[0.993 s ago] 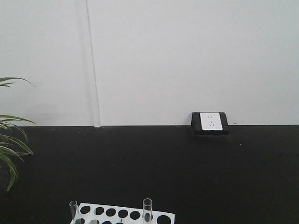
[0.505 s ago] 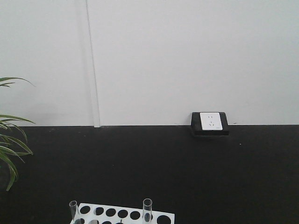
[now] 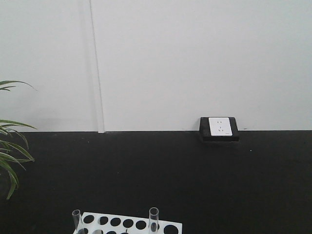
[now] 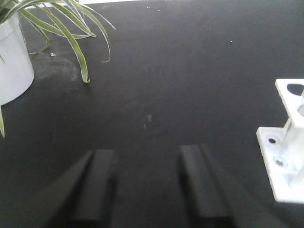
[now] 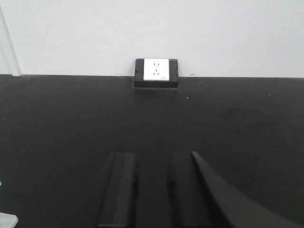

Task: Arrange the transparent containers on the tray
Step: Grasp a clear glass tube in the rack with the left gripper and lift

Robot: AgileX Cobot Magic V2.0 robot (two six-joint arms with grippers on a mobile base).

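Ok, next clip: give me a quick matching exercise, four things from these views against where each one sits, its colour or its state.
Column one:
1. tube rack
2. socket
3. plant
4. left end effector

Column two:
A. open, holding nothing
B. white face in a black frame
C. bottom edge of the front view
D. left edge of the front view

Pairs: 1-C, 2-B, 3-D, 4-A.

Left claw (image 4: 147, 159): two matte black fingers (image 4: 97, 185), flat and slab-like with squared tips, their edges soft and blurred.
Right claw (image 5: 152, 159): two matte black fingers (image 5: 118, 190) shaped as long rectangular bars, with a broader curved black body beside the outer one.
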